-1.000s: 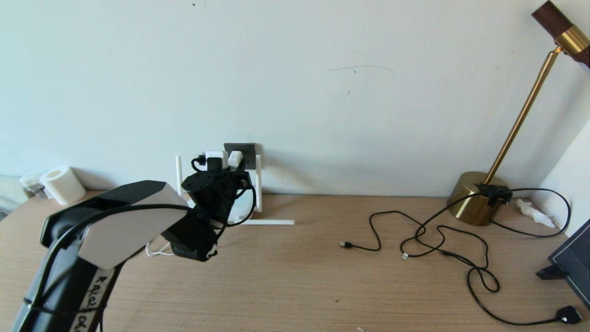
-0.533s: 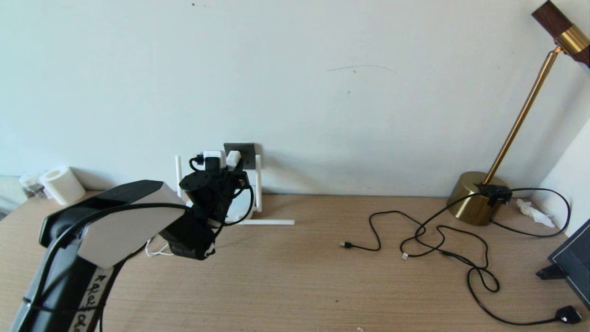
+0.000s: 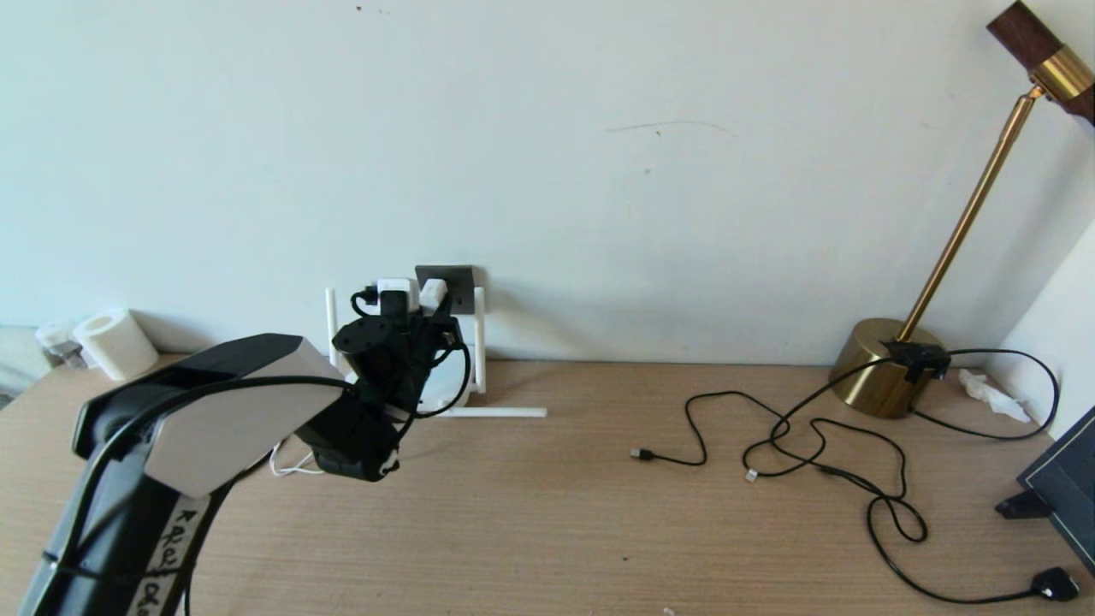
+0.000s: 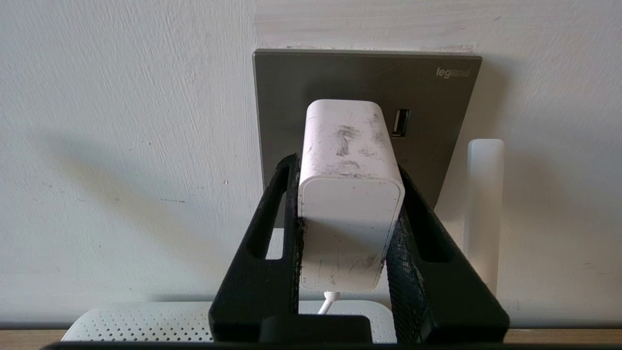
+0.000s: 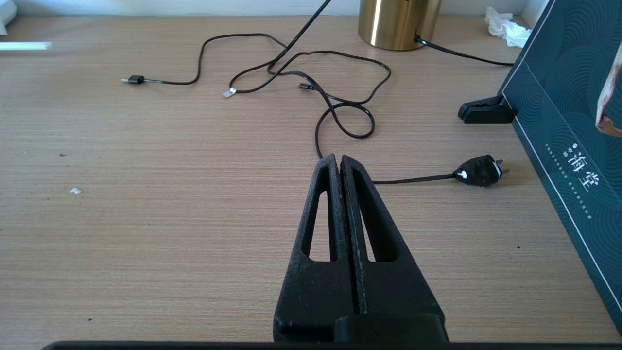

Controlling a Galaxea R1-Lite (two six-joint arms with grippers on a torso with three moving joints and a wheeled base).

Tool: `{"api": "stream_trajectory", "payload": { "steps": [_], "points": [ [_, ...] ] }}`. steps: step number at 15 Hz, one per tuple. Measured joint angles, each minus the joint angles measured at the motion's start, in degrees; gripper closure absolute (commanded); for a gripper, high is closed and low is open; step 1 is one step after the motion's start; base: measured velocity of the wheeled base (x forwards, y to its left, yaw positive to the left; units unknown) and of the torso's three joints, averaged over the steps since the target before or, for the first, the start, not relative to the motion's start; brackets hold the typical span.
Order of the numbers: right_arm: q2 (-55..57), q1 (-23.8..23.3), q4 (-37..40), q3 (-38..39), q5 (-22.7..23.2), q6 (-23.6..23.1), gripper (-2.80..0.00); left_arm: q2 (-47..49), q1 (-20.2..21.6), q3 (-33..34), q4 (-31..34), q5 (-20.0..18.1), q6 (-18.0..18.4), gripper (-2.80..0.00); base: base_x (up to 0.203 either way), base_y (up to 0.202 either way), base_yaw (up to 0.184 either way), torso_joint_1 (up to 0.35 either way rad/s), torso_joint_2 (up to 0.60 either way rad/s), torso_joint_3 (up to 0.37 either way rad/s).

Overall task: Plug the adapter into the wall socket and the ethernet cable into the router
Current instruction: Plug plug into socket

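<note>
My left gripper (image 4: 347,166) is shut on the white adapter (image 4: 347,204), one black finger (image 4: 272,233) on each side. The adapter's far end is against the dark grey wall socket (image 4: 437,97), and its pins are hidden. A thin white cord (image 4: 326,305) hangs from its near end. Below lies the white router (image 4: 146,321), with one antenna (image 4: 485,204) upright beside the socket. In the head view the left gripper (image 3: 432,299) holds the adapter (image 3: 435,291) at the socket (image 3: 462,278). The right gripper (image 5: 339,159) is shut on nothing, low over the table. I cannot pick out a thick ethernet cable.
Thin black cables (image 3: 813,445) loop across the right of the table, one ending in a two-pin plug (image 5: 478,170). A brass lamp (image 3: 881,364) stands at the back right, a dark panel (image 5: 573,121) at the right edge. A paper roll (image 3: 115,342) sits far left.
The left gripper with the adapter has shifted slightly, then held still. Nothing else has moved.
</note>
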Motion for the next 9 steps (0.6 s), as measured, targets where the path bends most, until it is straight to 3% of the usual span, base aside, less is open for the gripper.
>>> {"api": "stream_trajectory", "payload": {
  "steps": [9],
  "points": [
    [0.0, 0.0, 0.0, 0.0, -0.04, 0.01, 0.0, 0.09, 0.02, -2.43, 1.78, -0.06, 0.0, 0.0, 0.0, 0.0, 0.0, 0.0, 0.0, 0.0]
  ]
}}
